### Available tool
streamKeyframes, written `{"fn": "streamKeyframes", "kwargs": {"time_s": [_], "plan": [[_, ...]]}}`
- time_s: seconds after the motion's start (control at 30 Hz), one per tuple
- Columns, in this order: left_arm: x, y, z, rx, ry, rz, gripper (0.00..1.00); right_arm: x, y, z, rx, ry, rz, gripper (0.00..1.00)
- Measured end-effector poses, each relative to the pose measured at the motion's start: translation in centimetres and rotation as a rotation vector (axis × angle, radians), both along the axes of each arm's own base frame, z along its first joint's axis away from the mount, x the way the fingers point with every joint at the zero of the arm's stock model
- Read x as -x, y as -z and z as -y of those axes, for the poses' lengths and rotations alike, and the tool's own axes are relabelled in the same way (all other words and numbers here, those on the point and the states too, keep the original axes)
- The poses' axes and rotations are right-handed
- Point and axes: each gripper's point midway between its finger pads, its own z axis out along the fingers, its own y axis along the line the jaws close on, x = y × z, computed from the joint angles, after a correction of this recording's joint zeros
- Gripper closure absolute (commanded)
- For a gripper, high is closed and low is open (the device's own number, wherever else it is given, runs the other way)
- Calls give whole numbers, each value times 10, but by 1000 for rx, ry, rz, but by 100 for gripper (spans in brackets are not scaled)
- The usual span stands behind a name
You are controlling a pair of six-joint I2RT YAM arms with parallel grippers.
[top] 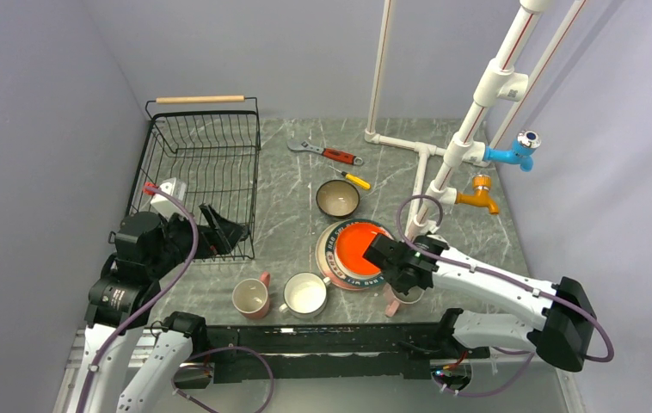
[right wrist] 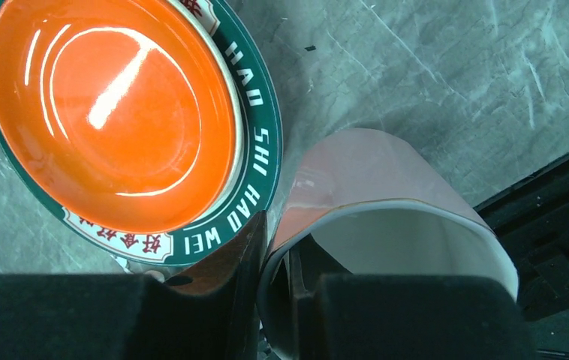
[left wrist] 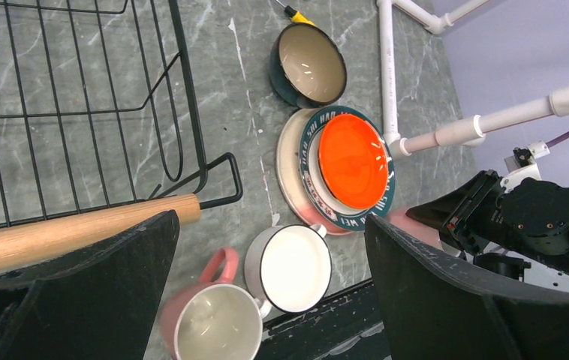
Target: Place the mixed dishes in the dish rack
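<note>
Nearest me, at the near edge of the tabletop [top: 288, 215] towards its right side, my right hand [right wrist: 278, 247] is closed on the wall of the right pink mug [right wrist: 386, 180], with one finger inside the rim and one outside. The mug stands just beside the near rim of the lettered-rim plate [top: 347, 280]. Along the same near edge, left of it, the white mug [top: 305, 293] and the left pink mug [top: 251, 298] stand upright side by side, close together, but I cannot tell if they touch. A little farther in, the orange-red plate [top: 357, 247] lies stacked on the lettered-rim plate. My left hand [top: 222, 229] hangs over the near right corner of the dish rack [top: 258, 172], fingers spread as wide as they go and holding nothing — one wooden handle [left wrist: 79, 232] runs just under it. The rack sits against the left edge, reaching to the far left corner. Beyond the plates is the dark teal bowl [top: 337, 199], cream inside, upright. Farther still lie the yellow-handled screwdriver [top: 355, 179] and then the red-handled wrench [top: 331, 154] — both apart from the dishes. The white pipe frame [top: 426, 172] rises at the far right.
</note>
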Motion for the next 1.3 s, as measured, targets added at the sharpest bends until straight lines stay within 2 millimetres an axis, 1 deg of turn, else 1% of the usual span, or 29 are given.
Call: {"fn": "streamKeyframes", "kwargs": {"time_s": [0.2, 0.63, 0.9, 1.07, 1.13, 1.3], "plan": [[1, -3, 6, 30, 26, 1, 1, 1, -10, 1, -53, 10, 35, 100], [1, 7, 23, 104, 92, -42, 1, 3, -30, 8, -252, -51, 216, 100], [-1, 18, 37, 164, 149, -99, 1, 2, -41, 11, -234, -123, 258, 100], [-3, 20, 44, 194, 177, -115, 1, -1, -53, 2, -233, -222, 291, 100], [-3, 19, 45, 206, 182, -113, 1, -2, -59, -5, -251, -271, 312, 100], [-2, 17, 53, 232, 230, -100, 1, -4, -81, -27, -325, -412, 399, 100]]}}
